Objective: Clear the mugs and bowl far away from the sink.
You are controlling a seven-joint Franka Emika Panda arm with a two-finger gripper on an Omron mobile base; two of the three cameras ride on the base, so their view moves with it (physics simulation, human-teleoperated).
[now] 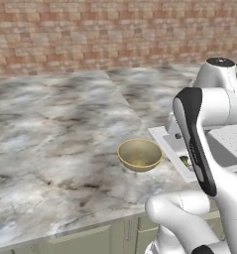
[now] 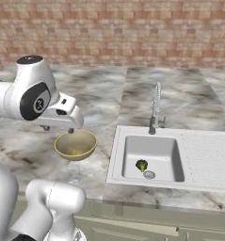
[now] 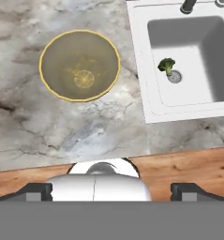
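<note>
The yellowish-tan bowl (image 1: 140, 154) (image 2: 76, 144) (image 3: 79, 65) sits upright and empty on the marble counter, just left of the white sink (image 2: 115, 157) (image 3: 142, 61) (image 1: 161, 139). My gripper (image 2: 59, 128) (image 3: 111, 190) hovers above the bowl and a little toward the counter's front edge. It points down, with the jaws wide open and nothing between them. In the hand view the bowl lies ahead of the fingertips (image 3: 38, 190), up and to the left. The mugs are out of view.
A small broccoli floret (image 2: 141, 164) (image 3: 166, 65) lies by the drain in the basin. The chrome spring-neck faucet (image 2: 156, 108) stands behind the sink, and the ribbed drainboard (image 2: 208, 155) is to its right. Marble counter (image 1: 55, 129) stretches far to the left, backed by a brick wall.
</note>
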